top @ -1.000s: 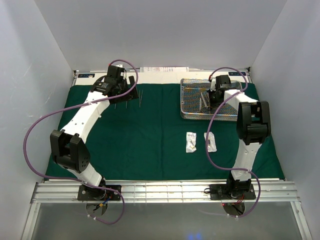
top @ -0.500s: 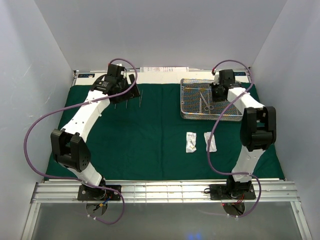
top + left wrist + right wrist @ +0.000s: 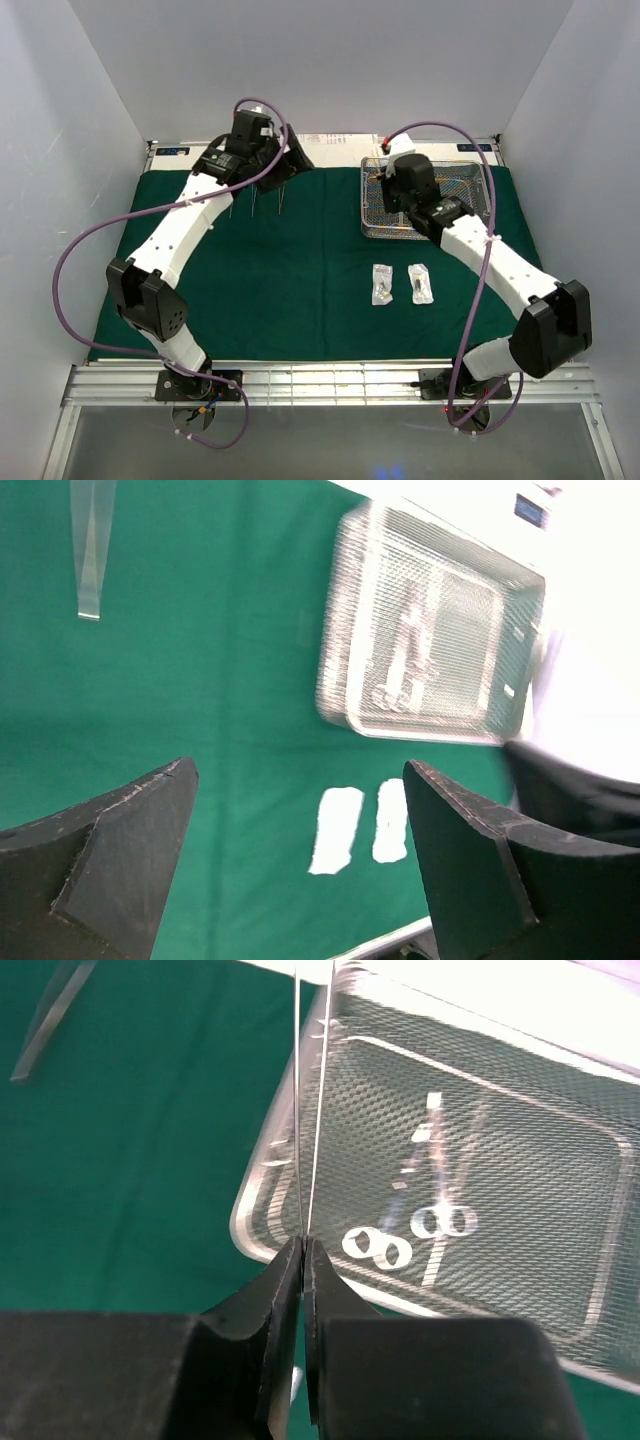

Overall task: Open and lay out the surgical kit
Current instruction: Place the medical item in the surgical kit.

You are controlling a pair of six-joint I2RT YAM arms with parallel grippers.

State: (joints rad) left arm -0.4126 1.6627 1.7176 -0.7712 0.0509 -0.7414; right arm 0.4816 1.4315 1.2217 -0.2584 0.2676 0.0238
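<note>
The right tool (image 3: pixel 303 1245) is pinching slim silver forceps (image 3: pixel 304 1210) above the silver wire-mesh tray's (image 3: pixel 560 1160) 9 o'clock rim, at the dark green cloth's (image 3: pixel 300 270) 1 o'clock. The left tool (image 3: pixel 298 770) is gaping wide. Such a thin pinch is risking the forceps swivelling loose.

The top view is lit evenly from above; soft, short shadows are cast on the green cloth (image 3: pixel 300 290). In the left wrist view the upper right corner is overexposed to white, and the mesh tray (image 3: pixel 470 610) is smeared by blur. In the right wrist view its far edge is washed out by glare.
</note>
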